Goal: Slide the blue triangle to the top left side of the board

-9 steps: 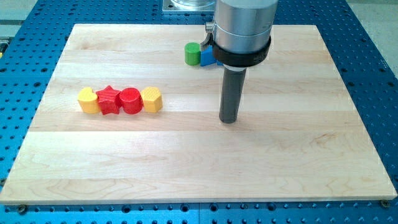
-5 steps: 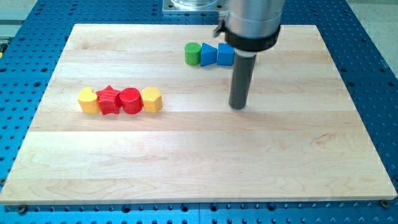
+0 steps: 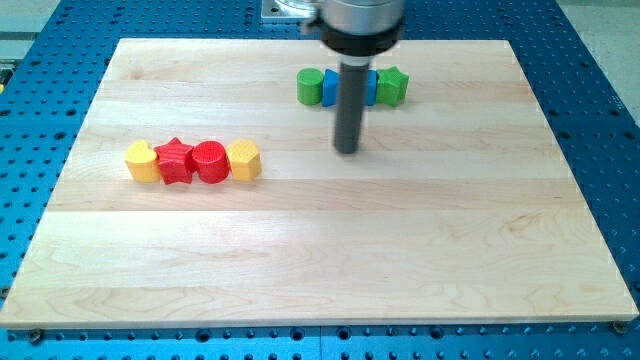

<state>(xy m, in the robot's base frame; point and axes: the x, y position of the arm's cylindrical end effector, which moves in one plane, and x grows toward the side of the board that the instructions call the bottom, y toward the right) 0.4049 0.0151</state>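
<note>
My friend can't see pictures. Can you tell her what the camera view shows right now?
My tip rests on a wooden board, just below a top row: green cylinder, blue triangle, a blue block partly behind the rod, green star. At the view's left lie a yellow heart, red star, red cylinder and yellow block.

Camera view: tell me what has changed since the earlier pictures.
My tip moved toward the view's left and top, and now sits just below the top row of blocks, not touching them. With the arm shifted, the green star shows. The green cylinder, blue triangle and the yellow-and-red row stayed put.
</note>
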